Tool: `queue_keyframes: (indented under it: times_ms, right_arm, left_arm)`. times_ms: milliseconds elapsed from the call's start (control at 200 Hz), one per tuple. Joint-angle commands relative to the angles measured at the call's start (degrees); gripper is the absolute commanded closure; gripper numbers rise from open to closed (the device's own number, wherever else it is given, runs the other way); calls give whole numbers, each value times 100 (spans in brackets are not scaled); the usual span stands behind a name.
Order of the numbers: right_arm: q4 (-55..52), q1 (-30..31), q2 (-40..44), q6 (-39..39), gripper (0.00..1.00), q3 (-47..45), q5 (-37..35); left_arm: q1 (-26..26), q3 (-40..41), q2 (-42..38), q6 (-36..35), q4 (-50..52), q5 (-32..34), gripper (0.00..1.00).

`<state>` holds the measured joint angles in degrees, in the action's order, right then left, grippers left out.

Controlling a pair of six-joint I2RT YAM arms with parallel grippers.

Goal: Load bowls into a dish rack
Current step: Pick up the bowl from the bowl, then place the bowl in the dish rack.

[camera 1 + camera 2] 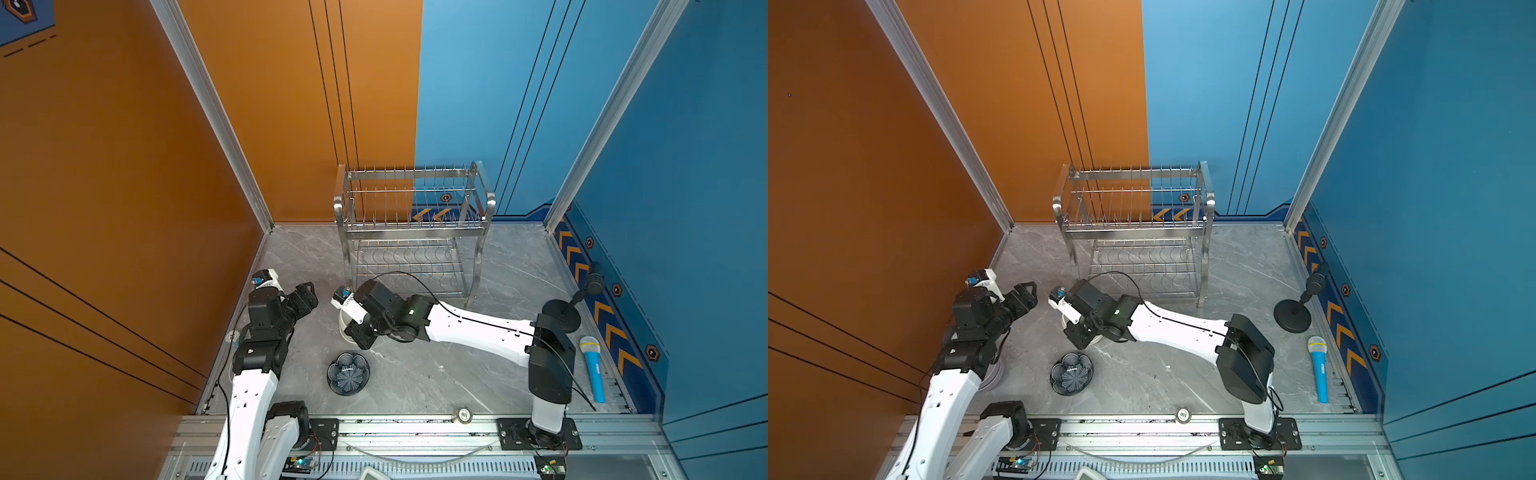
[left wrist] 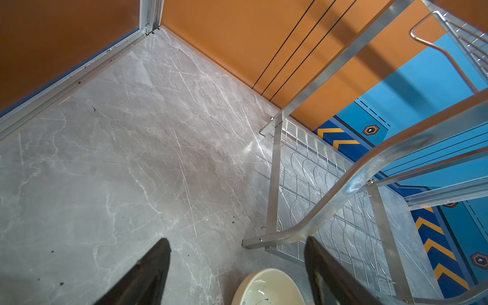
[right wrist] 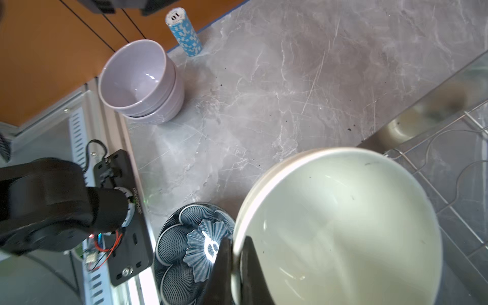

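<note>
My right gripper point(image 3: 236, 240) is shut on the rim of a cream-white bowl point(image 3: 338, 227), one finger inside and one outside. In both top views the wrist hides most of that bowl point(image 1: 344, 326). A dark blue-grey flower-rimmed bowl point(image 1: 348, 373) point(image 3: 184, 250) sits upright on the table just in front of it. Two pale lilac bowls point(image 3: 137, 79) are stacked by the left wall, under my left arm. My left gripper point(image 1: 309, 287) point(image 2: 237, 241) hangs open and holds nothing; a cream-white bowl point(image 2: 266, 287) shows below its fingers. The steel dish rack point(image 1: 415, 224) point(image 2: 330, 198) stands at the back with nothing in it.
A blue toy microphone point(image 1: 592, 365) and a black round stand point(image 1: 561, 313) lie along the right wall. A stack of blue poker chips point(image 3: 183, 31) stands near the lilac bowls. A round chip point(image 1: 463, 414) rests at the front rail. Orange and blue walls enclose the grey marble table point(image 1: 415, 374).
</note>
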<state>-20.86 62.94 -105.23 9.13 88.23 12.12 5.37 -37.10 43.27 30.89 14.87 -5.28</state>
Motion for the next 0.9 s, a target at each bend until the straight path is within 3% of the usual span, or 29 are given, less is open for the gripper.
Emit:
queue_keyframes:
  times_ms: [0, 160, 425, 896]
  right_arm:
    - [1161, -255, 581, 160, 97, -529, 651]
    - [2173, -628, 1106, 603, 97, -1340, 1190]
    - [2778, -1103, 1621, 845, 96, -1978, 1589]
    - [4536, -1822, 1328, 1952, 96, -2508, 2233]
  left_arm:
    - [69, -158, 17, -140, 13, -125, 20]
    - [83, -141, 49, -148, -10, -151, 20]
    - [110, -139, 83, -163, -10, -159, 20]
    - [152, -227, 85, -215, 97, -222, 20]
